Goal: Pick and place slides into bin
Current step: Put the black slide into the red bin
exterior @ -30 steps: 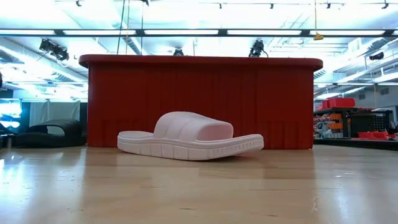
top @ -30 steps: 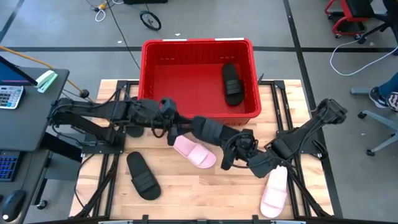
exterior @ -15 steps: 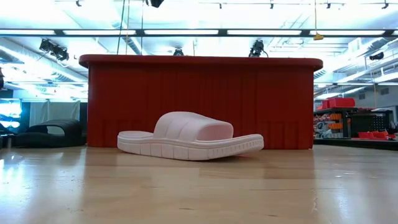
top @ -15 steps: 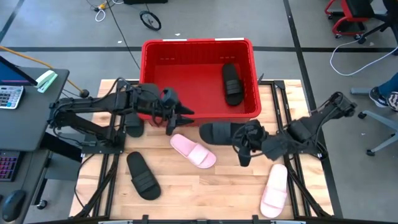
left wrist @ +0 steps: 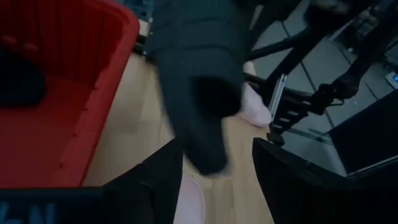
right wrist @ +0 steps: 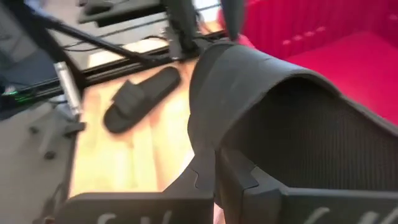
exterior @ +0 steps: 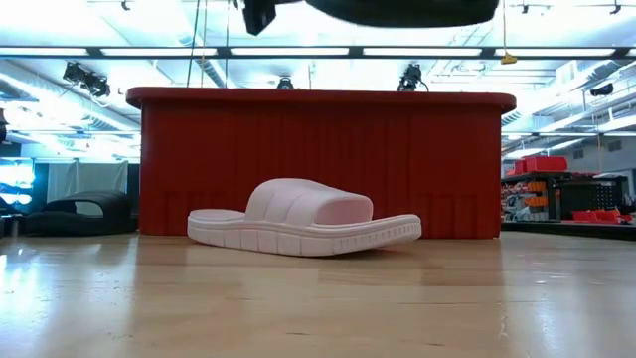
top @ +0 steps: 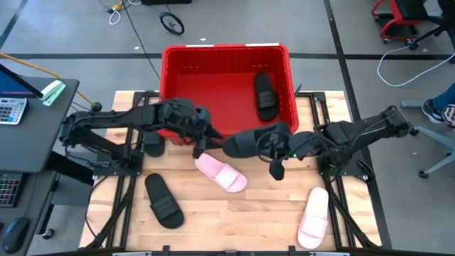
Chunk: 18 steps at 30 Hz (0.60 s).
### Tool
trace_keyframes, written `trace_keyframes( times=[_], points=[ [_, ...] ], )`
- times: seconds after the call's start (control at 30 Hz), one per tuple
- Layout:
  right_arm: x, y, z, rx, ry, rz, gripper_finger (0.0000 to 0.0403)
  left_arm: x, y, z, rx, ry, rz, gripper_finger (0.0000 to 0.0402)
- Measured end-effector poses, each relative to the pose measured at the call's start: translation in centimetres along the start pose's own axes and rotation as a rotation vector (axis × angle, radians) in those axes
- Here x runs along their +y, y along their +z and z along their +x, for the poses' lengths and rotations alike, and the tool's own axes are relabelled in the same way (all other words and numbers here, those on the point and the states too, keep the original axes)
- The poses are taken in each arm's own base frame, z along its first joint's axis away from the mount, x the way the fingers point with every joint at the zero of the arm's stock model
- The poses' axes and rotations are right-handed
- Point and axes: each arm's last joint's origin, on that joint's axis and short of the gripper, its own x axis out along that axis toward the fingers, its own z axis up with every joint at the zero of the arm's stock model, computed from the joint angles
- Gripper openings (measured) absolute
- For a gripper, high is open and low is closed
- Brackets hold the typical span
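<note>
Right gripper [top: 279, 151] clamped on a black slide [top: 245, 144] by its strap, held above the table at the bin's [top: 226, 51] front wall; left gripper [top: 202, 137] agape just beside it; looks light, flexible foam, so strap grip suits.

No legible txt anywhere (white marks on wrist mounts cut off, unreadable).

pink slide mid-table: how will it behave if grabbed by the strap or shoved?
The pink slide looks like moulded foam, so probably light and a bit bendy. Its toe curls up off the table, so a shove may rock or spin it. The arched strap looks graspable and unlikely to collapse.
</note>
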Motion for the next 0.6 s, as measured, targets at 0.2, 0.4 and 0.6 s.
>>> trace_keyframes(
  times=[0.2,0.4,0.6],
  points=[
    [-0.3,0.0,0.6,0.051,0.062,-0.015,0.0004,0.6,-0.3,1.3,0.025,0.015,0.001,0.0219],
    [-0.5,0.1,0.7,0.046,0.059,-0.054,0.0004,0.7,-0.5,2.3,0.033,0.009,0.007,0.0228],
    [-1.2,0.6,1.0,0.025,0.034,-0.081,0.0004,0.9,-0.9,4.0,0.045,0.004,-0.041,0.0226]
  ],
)
